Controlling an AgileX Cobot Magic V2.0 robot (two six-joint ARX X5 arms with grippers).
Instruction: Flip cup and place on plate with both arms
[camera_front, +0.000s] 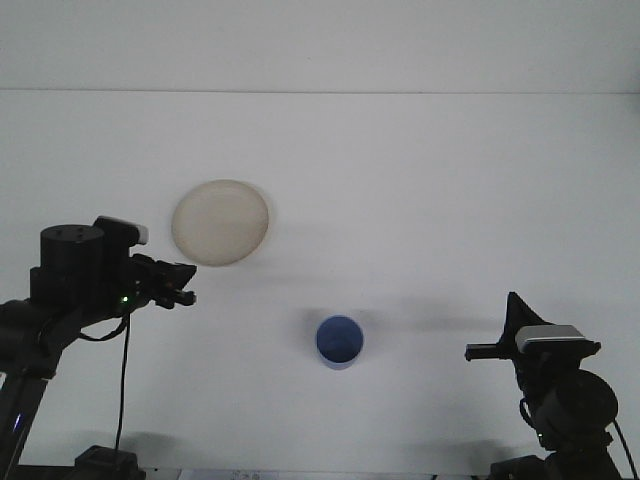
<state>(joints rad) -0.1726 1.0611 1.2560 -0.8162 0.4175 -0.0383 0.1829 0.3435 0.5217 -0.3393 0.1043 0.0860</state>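
The blue cup (340, 341) sat at lower centre, the plate (220, 222) at upper left. The left gripper (183, 284) hung just off the plate's lower left edge; the right gripper (487, 350) waited at lower right. I couldn't tell either's opening. Reaching seemed underway; grasping the cup should follow.

The scene is brightly and evenly lit, the matte white table (420, 200) almost washed out and cool grey toward the near corners. Shadows are soft and faint: a pale band lies just beyond the round blue cup (340, 341), and a thin darker crescent hugs the right edge of the round cream plate (220, 222). There is no hard glare. The picture is slightly soft and grainy, and the dark left arm (75, 275) loses detail in near-black.
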